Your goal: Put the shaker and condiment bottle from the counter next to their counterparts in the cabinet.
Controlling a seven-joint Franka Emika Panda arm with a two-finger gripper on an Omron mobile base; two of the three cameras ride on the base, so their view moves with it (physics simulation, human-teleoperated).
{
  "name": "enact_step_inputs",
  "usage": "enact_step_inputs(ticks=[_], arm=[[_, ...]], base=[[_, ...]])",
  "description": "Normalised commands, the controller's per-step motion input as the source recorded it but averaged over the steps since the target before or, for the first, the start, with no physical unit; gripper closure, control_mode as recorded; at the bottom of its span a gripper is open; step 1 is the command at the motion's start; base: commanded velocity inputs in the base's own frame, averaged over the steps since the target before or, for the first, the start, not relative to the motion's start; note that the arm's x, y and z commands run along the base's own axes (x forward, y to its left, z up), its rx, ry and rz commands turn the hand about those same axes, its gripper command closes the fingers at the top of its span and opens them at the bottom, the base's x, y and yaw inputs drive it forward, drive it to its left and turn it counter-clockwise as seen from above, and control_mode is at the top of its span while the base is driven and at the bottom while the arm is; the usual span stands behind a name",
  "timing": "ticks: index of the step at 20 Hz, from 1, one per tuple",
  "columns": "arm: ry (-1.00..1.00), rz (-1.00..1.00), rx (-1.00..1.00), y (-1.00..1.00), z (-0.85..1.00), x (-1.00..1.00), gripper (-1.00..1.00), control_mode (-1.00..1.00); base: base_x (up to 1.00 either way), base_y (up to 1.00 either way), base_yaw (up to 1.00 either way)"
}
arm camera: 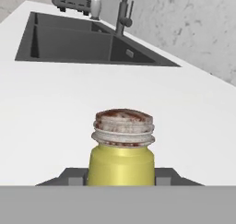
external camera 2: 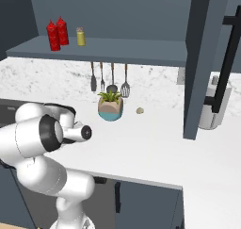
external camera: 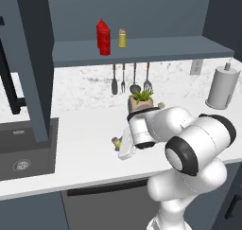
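- I have the gripper [arm camera: 120,176] clamped on the shaker [arm camera: 121,147], which stands upright between the fingers [arm camera: 73,176] with its cap just above them.
- From the left base camera, the shaker [external camera: 116,142] peeks out beside the hand, low over the white surface [external camera: 80,153], so it looks not yet lifted.
- Well above and beyond the gripper, two red bottles [external camera 2: 57,33] stand side by side on the cabinet shelf [external camera 2: 122,50], with a second shaker [external camera 2: 81,36] just beside them.
- That suggests to me the bottle half is already done and the shaker is the step in hand.
- Next I would lift straight up, clear the potted plant [external camera: 141,101] and hanging utensils [external camera: 130,78] behind the gripper, then reach up to the shelf and set this shaker next to its twin.
- Beyond the gripper in the hand camera lies the dark sink [arm camera: 69,43], away from my path.
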Motion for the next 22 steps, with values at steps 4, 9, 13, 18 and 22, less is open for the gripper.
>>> enact_step_inputs(ticks=[4, 9, 13, 18, 22], arm=[[0.0, 0.0, 0.02, 0.0, -0.05, 0.0, 1.0, -1.0], [0.0, -0.01, 0.03, 0.0, 0.09, 0.0, 1.0, -1.0], [0.0, -0.06, 0.0, 0.0, 0.47, -0.01, 1.0, -1.0], [0.0, -0.1, 0.0, 0.0, 0.58, 0.0, 1.0, -1.0], [0.0, -0.13, 0.0, 0.0, 0.59, 0.0, 1.0, -1.0]], base=[[0.0, 0.0, 0.0], [0.0, 0.0, 0.0], [0.0, 0.0, 0.0], [0.0, 0.0, 0.0], [0.0, 0.0, 0.0]])
